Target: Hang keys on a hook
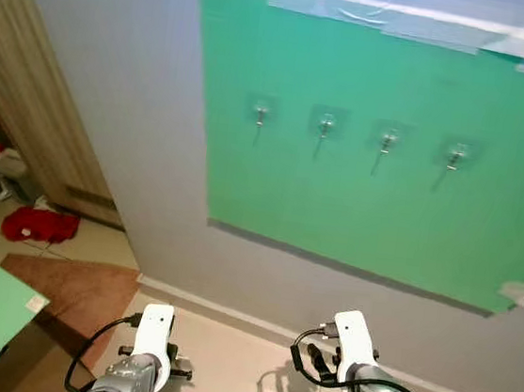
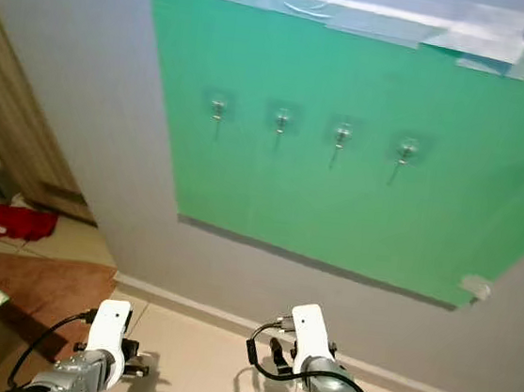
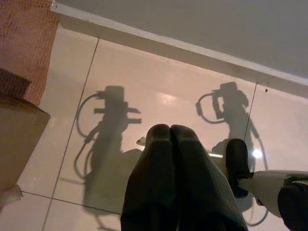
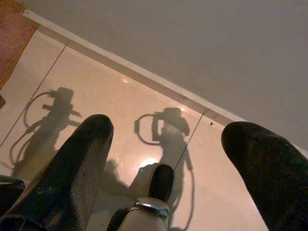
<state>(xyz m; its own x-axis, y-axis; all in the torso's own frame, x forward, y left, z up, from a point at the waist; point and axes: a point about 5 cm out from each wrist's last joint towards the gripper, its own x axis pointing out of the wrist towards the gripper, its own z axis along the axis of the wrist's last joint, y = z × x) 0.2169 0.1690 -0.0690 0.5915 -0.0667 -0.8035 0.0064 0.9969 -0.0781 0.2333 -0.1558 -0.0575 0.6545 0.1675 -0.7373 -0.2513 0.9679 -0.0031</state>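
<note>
A grey wall (image 1: 131, 96) faces me, with a green sheet (image 1: 355, 207) taped across it. Four hooks (image 1: 326, 124) sit in a row on the sheet, all bare; my left hand holds a key. Below runs a white skirting (image 1: 230, 313) and pale tiled floor (image 3: 159, 86). My left hand (image 3: 171, 137) hangs low over the tiles, fingers pressed together. My right hand (image 4: 166, 139) hangs beside it, fingers spread wide and holding nothing. Off to my left lie a brown mat (image 1: 80, 294) and a red cloth (image 1: 39, 225)
</note>
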